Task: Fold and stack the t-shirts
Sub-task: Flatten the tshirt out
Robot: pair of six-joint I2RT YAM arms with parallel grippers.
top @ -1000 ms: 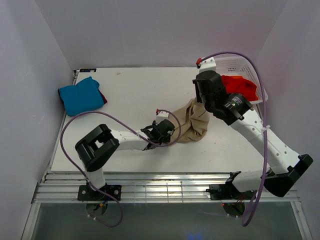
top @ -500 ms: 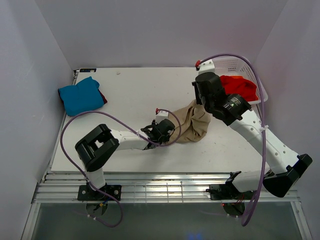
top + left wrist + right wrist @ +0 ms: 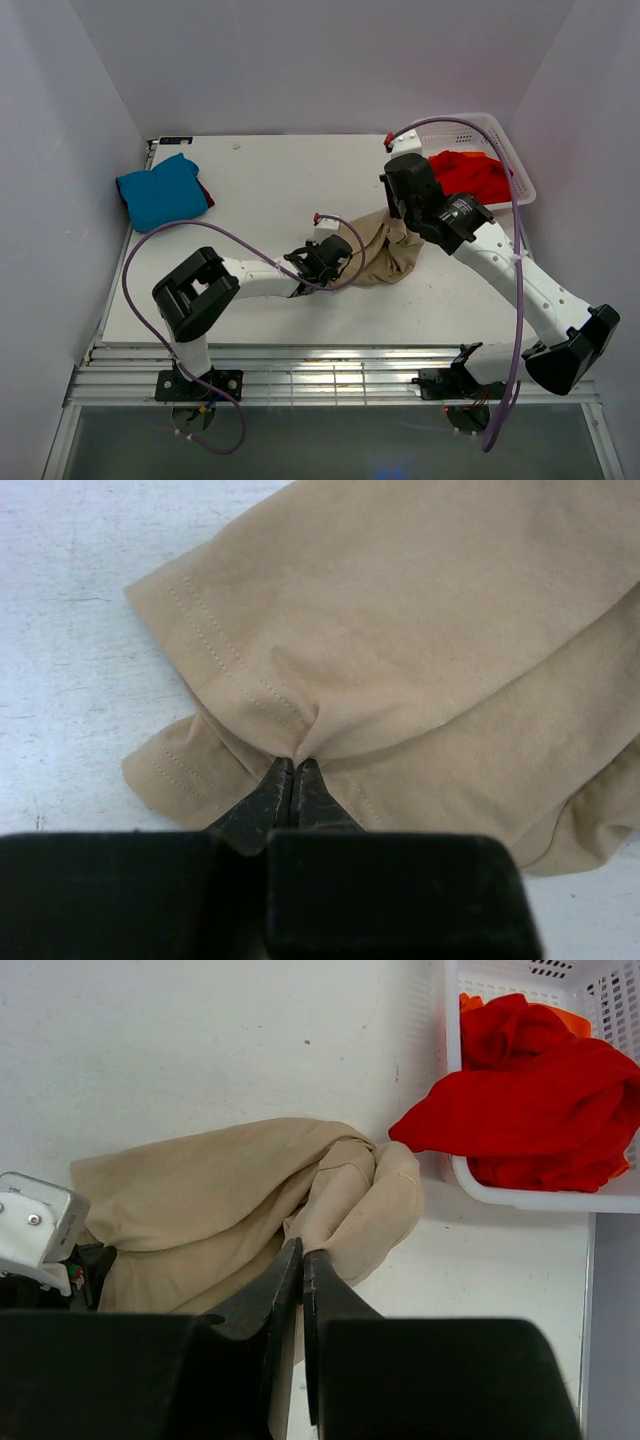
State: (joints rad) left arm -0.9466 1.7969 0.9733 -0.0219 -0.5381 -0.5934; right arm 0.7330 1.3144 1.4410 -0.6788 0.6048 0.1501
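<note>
The tan t-shirt [image 3: 385,252] lies crumpled on the white table between my two arms. My left gripper [image 3: 293,763] is shut on a stitched hem at its left edge, and the cloth [image 3: 400,630] puckers at the tips. From the right, my right gripper [image 3: 302,1250] is shut on a rolled fold of the same shirt [image 3: 220,1200]. In the top view, the left gripper [image 3: 342,260] is at the shirt's left side and the right gripper [image 3: 402,222] at its top right. A folded teal t-shirt [image 3: 160,190] lies far left on a dark red t-shirt [image 3: 205,192]. A bright red t-shirt [image 3: 470,175] fills the basket.
The white lattice basket [image 3: 505,130] stands at the table's back right corner, its near rim [image 3: 530,1198] just right of the tan shirt. Purple cables loop over both arms. Walls close in on the left, back and right.
My left gripper has shut on the tan shirt's hem. The right arm has come down slightly with its hold on the shirt.
</note>
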